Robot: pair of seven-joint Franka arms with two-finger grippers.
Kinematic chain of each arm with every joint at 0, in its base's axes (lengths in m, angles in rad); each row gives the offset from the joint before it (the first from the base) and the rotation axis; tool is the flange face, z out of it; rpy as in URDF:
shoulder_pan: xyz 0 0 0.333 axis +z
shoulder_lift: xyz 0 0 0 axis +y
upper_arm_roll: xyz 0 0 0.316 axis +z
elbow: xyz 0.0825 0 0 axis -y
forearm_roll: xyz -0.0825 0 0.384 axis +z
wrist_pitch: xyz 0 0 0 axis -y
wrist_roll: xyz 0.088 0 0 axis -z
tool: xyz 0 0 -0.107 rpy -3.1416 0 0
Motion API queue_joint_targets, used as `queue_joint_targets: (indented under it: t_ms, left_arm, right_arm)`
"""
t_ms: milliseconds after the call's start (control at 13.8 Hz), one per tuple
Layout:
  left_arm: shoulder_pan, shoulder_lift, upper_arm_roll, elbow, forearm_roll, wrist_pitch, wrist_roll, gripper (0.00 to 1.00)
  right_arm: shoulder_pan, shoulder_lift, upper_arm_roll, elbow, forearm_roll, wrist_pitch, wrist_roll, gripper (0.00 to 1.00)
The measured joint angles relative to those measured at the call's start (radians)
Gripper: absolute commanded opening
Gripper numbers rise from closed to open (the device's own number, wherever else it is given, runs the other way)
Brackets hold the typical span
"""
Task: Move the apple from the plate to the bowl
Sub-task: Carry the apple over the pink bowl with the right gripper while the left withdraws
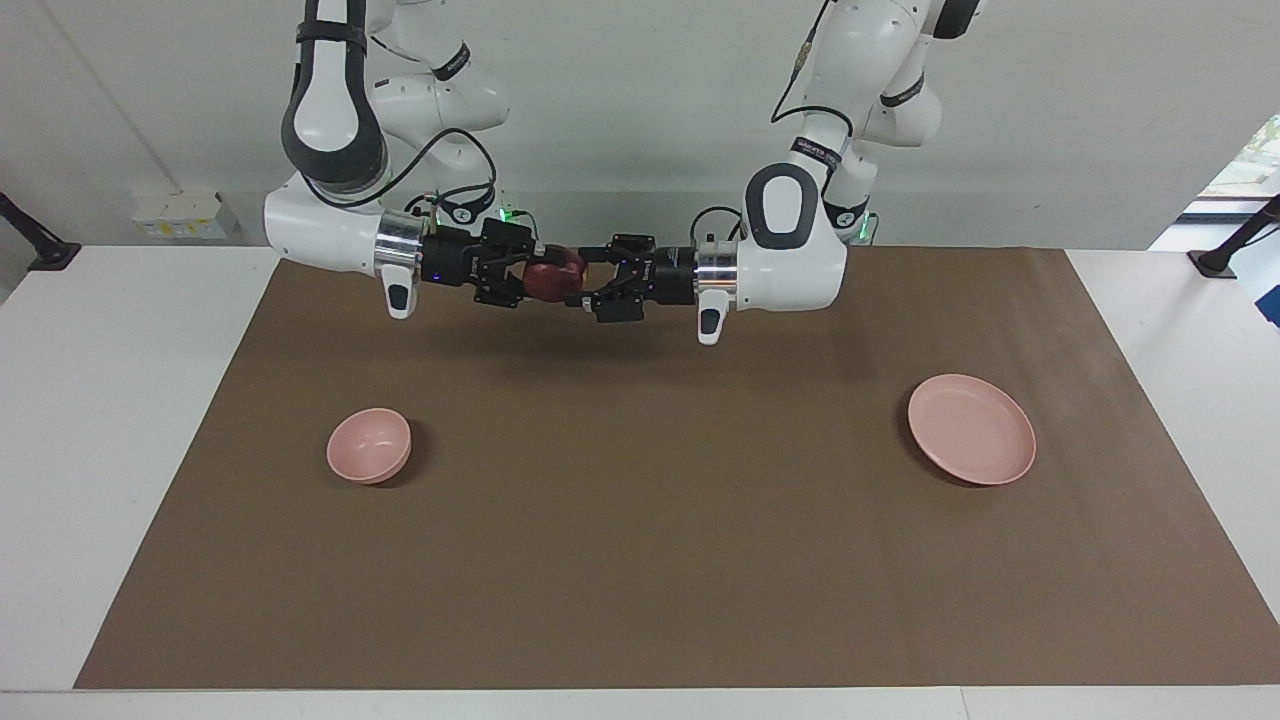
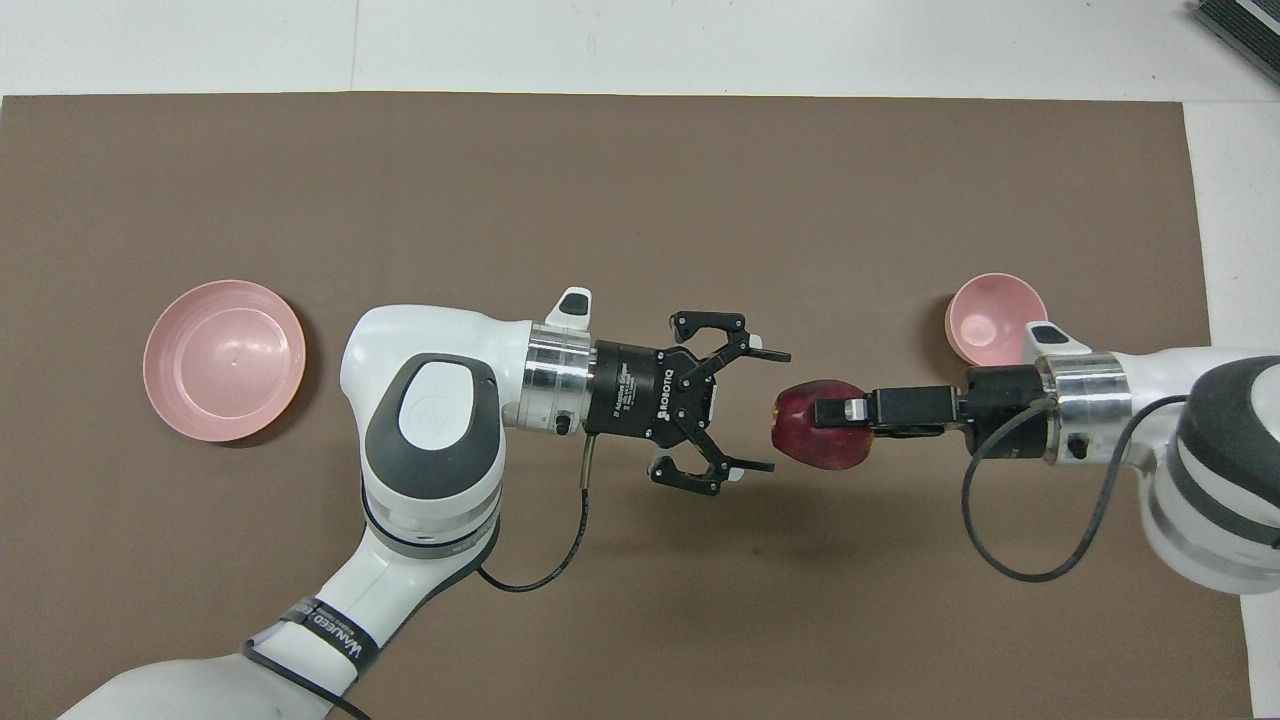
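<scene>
The dark red apple point(image 1: 562, 280) point(image 2: 810, 445) is held in the air over the middle of the brown mat, clamped in my right gripper point(image 1: 545, 275) point(image 2: 824, 413). My left gripper point(image 1: 586, 278) point(image 2: 776, 410) is open, level with the apple and pointing at it, with its fingertips just short of the apple. The wide pink plate point(image 1: 972, 430) point(image 2: 224, 360) lies bare toward the left arm's end of the table. The small pink bowl point(image 1: 369, 445) point(image 2: 990, 315) stands toward the right arm's end, with nothing in it.
A brown mat point(image 1: 640, 560) point(image 2: 640, 200) covers most of the white table. Both arms stretch level over the part of the mat nearest the robots.
</scene>
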State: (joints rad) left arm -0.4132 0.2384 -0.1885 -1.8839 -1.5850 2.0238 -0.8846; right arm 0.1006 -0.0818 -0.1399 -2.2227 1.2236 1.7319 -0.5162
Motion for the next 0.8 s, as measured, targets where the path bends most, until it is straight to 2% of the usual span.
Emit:
queue_joint_targets:
  t_ms: [290, 507, 796]
  left_arm:
    - [0.086, 0.000, 0.003, 0.000, 0.189, -0.012, 0.031, 1.00]
    - [0.164, 0.004, 0.005, 0.008, 0.373, -0.075, 0.114, 1.00]
    - [0.227, 0.010, 0.006, 0.066, 0.721, -0.144, 0.189, 1.00]
  right_arm:
    - [-0.159, 0.080, -0.004, 0.140, -0.348, -0.050, -0.008, 0.00]
    - [-0.184, 0.153, -0.004, 0.241, -0.570, 0.012, -0.013, 0.00]
    - [-0.179, 0.210, 0.001, 0.321, -0.681, 0.126, -0.013, 0.00]
